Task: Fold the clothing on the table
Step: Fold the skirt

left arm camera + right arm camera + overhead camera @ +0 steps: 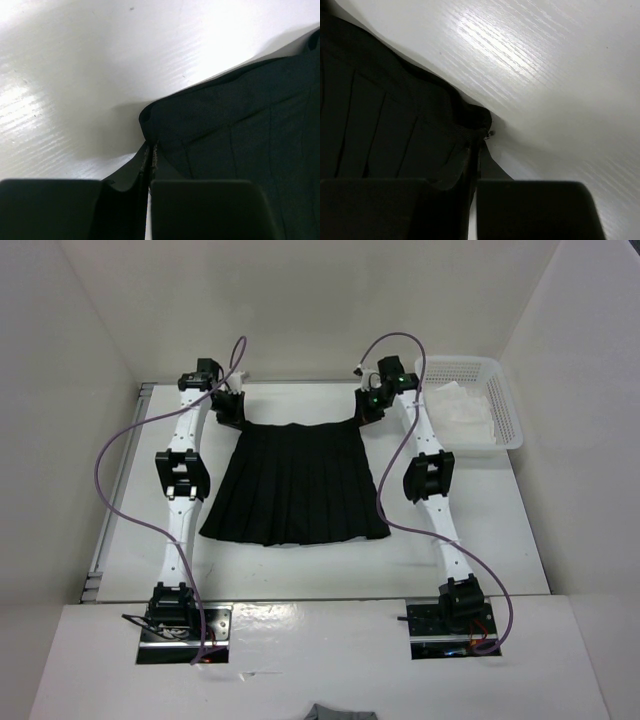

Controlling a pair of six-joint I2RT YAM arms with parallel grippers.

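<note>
The clothing, a black pleated skirt (pixel 295 485), lies flat on the white table (pixel 300 565), narrow waistband at the far side, wide hem toward the arm bases. My left gripper (pixel 233 412) is shut on the waistband's left corner; in the left wrist view its jaws (pixel 150 152) pinch the black fabric (pixel 240 115) at that corner. On the other side my right gripper (pixel 368 408) is shut on the waistband's right corner, where the cloth (pixel 390 115) bunches between the jaws (pixel 477 145) beside a small metal zipper pull (pixel 491 133).
A white mesh basket (pixel 478 400) holding white cloth stands at the far right corner of the table. White walls (pixel 70 370) close in the table on three sides. Purple cables (pixel 130 480) loop beside both arms.
</note>
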